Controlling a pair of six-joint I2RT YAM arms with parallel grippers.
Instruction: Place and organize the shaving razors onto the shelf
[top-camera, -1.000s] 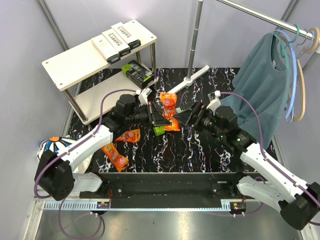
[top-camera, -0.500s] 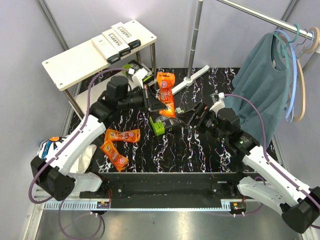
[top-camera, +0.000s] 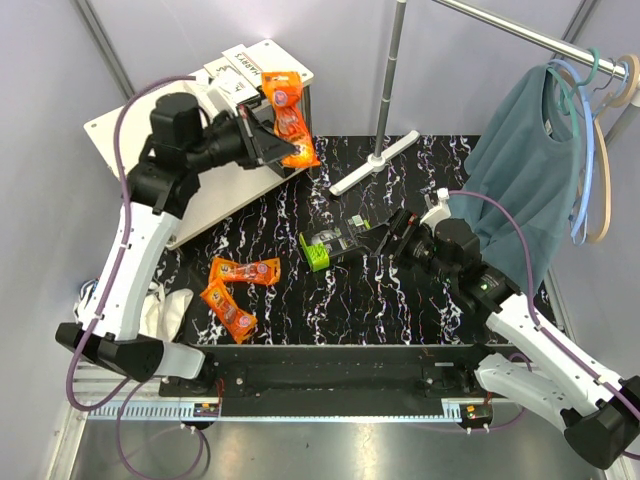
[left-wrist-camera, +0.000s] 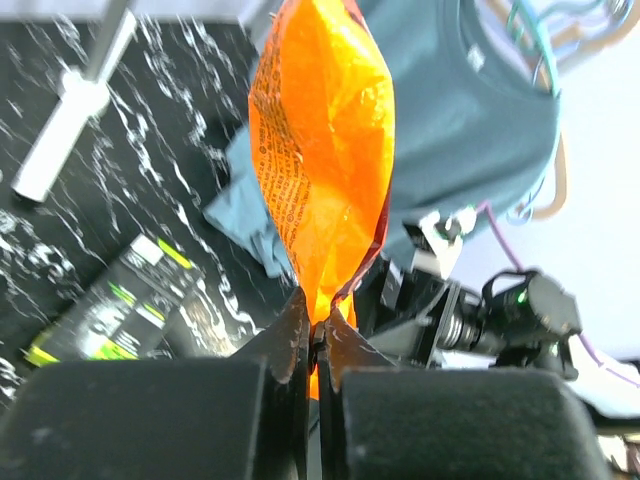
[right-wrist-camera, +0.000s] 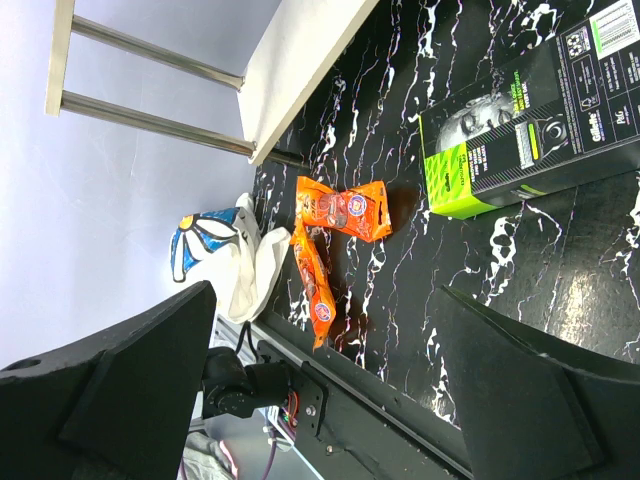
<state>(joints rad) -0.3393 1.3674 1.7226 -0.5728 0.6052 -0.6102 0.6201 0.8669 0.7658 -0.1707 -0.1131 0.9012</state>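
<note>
My left gripper (top-camera: 274, 148) is shut on one end of an orange packet (top-camera: 287, 112), held up over the right end of the shelf's top board (top-camera: 150, 125). In the left wrist view the packet (left-wrist-camera: 320, 150) stands out from the closed jaws (left-wrist-camera: 318, 340). White HARRY'S boxes (top-camera: 236, 66) lie on that board behind the packet. A black-and-green pack (top-camera: 328, 246) lies on the table just left of my right gripper (top-camera: 374, 237), which is open and empty (right-wrist-camera: 325, 370). Two orange packets (top-camera: 245, 270) (top-camera: 228, 308) lie at the front left.
The shelf's lower board (top-camera: 215, 195) sits near the table's back left. A white T-shaped rail foot (top-camera: 375, 160) and its pole stand at the back. A teal shirt (top-camera: 530, 190) and hangers (top-camera: 600, 150) hang to the right. A flower-printed cloth bag (right-wrist-camera: 215, 250) lies off the table's left edge.
My left arm has lifted the orange packet from the table's middle up and left to over the shelf's top board. The right gripper has opened slightly wider beside the black-and-green pack.
</note>
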